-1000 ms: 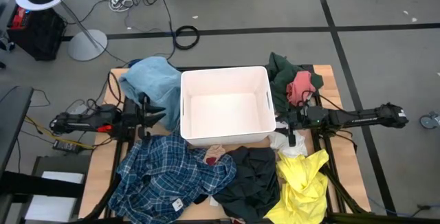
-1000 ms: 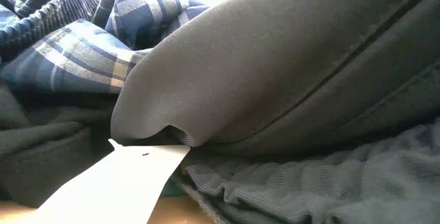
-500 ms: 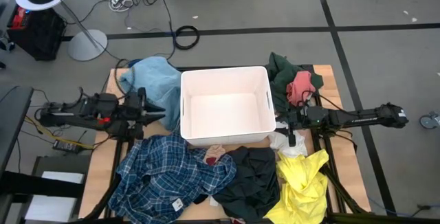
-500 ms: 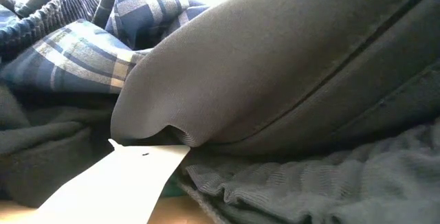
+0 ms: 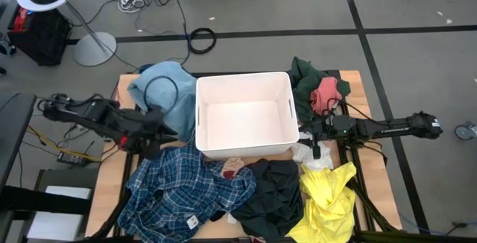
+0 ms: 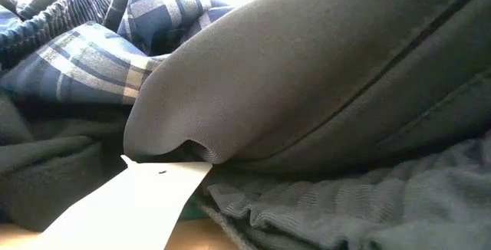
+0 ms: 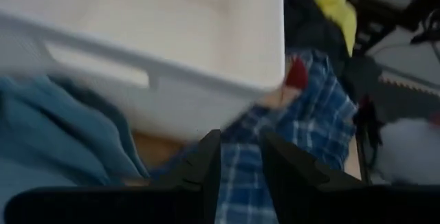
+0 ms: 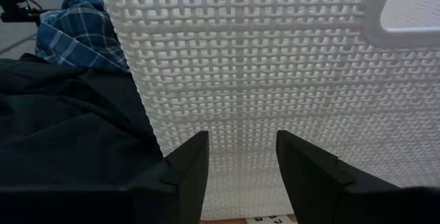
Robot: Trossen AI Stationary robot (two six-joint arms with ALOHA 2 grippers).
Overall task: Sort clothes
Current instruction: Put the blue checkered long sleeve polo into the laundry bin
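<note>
The clothes lie around a white bin (image 5: pixel 211 145). The light blue garment (image 5: pixel 164 86) is at the far left and the blue plaid shirt (image 5: pixel 186 191) at the near left. The black garment (image 5: pixel 272 191) and the yellow one (image 5: pixel 328 194) lie at the near side. The dark green (image 5: pixel 307 73) and pink (image 5: pixel 325 94) ones are at the far right. My left gripper (image 5: pixel 162 129) is open and empty between the light blue garment and the plaid shirt (image 7: pixel 302 124), at the bin's left side. My right gripper (image 5: pixel 304 135) is open and empty, facing the bin's right wall (image 8: pixel 261 80).
A white cloth (image 5: pixel 309 155) lies under my right gripper, by the bin's near right corner. A small pinkish piece (image 5: pixel 232 168) lies at the bin's near wall. The low view is filled by the black garment (image 6: pixel 322 89), plaid fabric (image 6: pixel 92 58) and a white tag (image 6: pixel 130 204).
My left arm has swung its rear part toward the table's far edge. It now slants across the left side, and its gripper has turned toward the blue plaid shirt. My right arm and the clothes have kept still.
</note>
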